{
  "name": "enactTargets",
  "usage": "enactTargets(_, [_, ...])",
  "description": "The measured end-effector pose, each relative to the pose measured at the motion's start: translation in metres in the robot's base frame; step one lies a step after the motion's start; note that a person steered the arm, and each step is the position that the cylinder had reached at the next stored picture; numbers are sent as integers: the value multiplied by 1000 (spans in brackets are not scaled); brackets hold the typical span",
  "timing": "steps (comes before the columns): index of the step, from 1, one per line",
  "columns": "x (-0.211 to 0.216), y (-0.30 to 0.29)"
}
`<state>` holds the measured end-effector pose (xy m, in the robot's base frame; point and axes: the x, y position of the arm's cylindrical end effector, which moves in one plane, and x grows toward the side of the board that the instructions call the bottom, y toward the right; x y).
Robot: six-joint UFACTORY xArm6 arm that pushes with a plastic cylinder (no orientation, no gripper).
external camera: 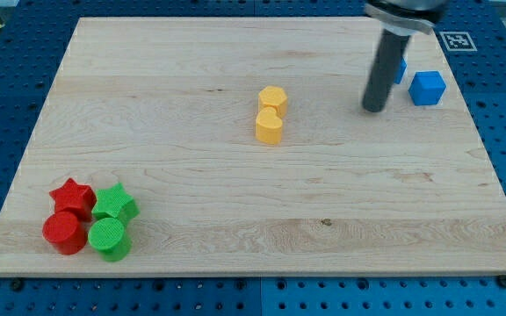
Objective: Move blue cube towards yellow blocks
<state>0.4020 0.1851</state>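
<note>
Far off in the surface's (235,219) bottom-left corner, huddled and touching: red star (72,196), red cylinder (63,233), green star (115,204), green cylinder (109,239). Near the top right corner, a second blue block (400,70), mostly hidden behind the rod, shape hard to tell.

Near the middle, two yellow blocks touching, upper yellow block (272,99) roughly hexagonal, lower yellow block (270,126) rounded. Bare wood between these and the rod.

Tool: just a straight dark rod, no jaws, gripping nothing. My tip (374,109) down at the surface, right of the yellow pair, left of and slightly below the blue cube (428,88), close but not touching, so squarely between cube and yellow pair.

Blue cube bright, sharp-edged, sitting flat, slightly turned, near the surface's right edge toward the view's top.
</note>
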Motion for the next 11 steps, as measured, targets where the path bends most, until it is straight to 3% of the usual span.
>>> enactTargets(1, [33, 55])
enactTargets(2, [40, 90])
enactTargets(4, [-31, 126])
enactTargets(5, [-65, 115])
enactTargets(6, [-56, 76])
enactTargets(8, [-28, 73])
enactTargets(11, [-28, 0])
